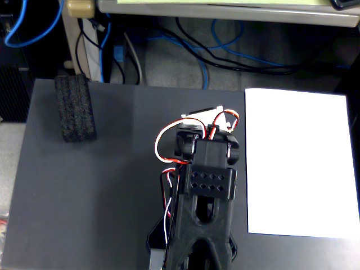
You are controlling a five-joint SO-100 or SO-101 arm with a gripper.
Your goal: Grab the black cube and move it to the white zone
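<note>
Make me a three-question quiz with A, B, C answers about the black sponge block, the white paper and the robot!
1. Where is the black cube in the fixed view?
A. top left of the table
B. on the paper
C. under the arm

2. What colour is the white zone?
A. blue
B. white
C. green

3. Is the cube being held?
A. yes, lifted
B. yes, dragged
C. no, lying alone

Answers: 1 A, it sits near the table's far left corner. 2 B, the sheet is plain white. 3 C, the arm is mid-table, apart from it.
</note>
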